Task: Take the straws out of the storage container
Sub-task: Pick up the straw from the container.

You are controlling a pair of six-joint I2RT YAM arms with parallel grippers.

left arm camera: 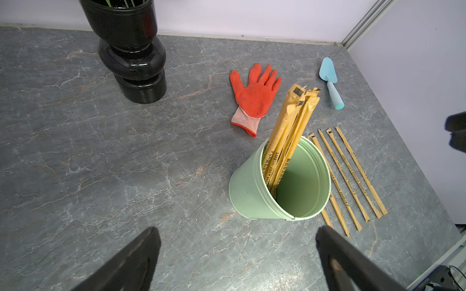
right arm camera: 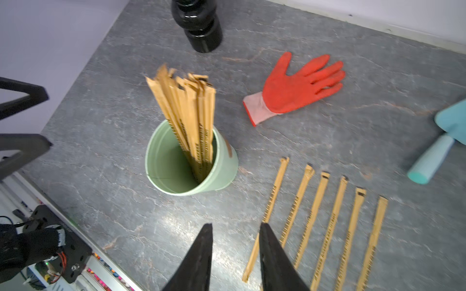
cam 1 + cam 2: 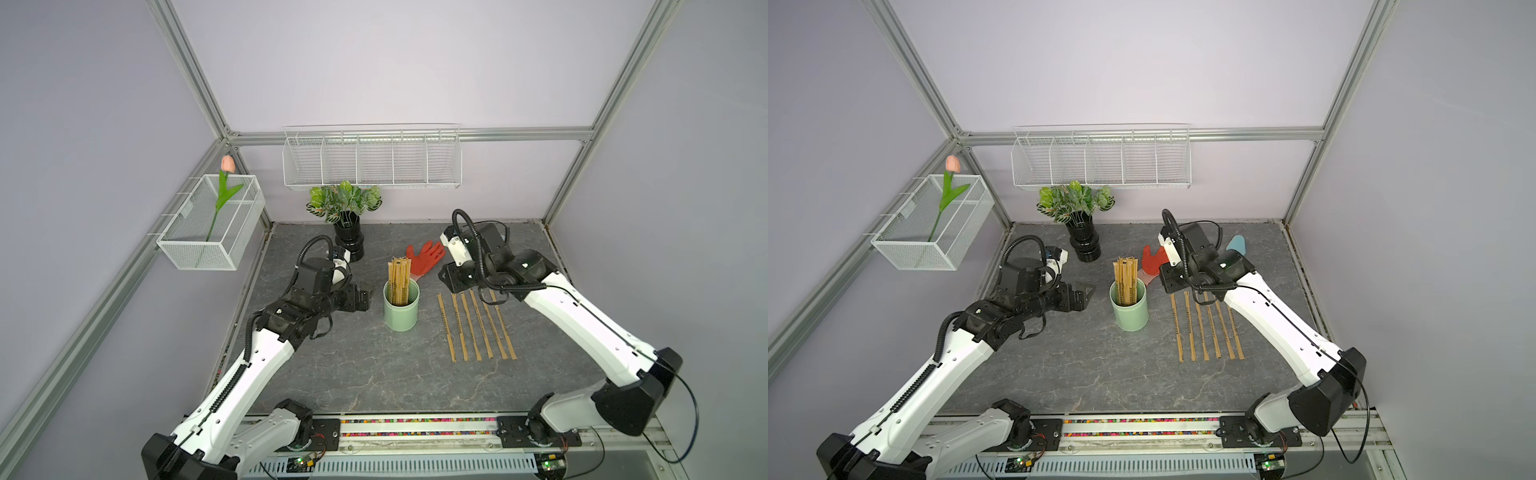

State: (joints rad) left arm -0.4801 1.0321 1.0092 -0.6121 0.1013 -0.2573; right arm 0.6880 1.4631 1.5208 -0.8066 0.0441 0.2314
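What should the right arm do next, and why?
Probably move the right gripper over the storage container and close on the top of one straw. Its jaws stand apart with nothing between them, six straws already lie in a row on the table, and a bundle is left standing in the container.

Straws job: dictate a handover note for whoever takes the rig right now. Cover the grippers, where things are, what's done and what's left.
Left gripper: open, empty, beside the cup.
Right gripper: jaws apart, nothing between them, hovering by the row of straws.
Done: six straws lie side by side on the table, on the right arm's side of the cup.
Left: a bundle of straws stands upright in the cup. Pull those out and lay them down too.
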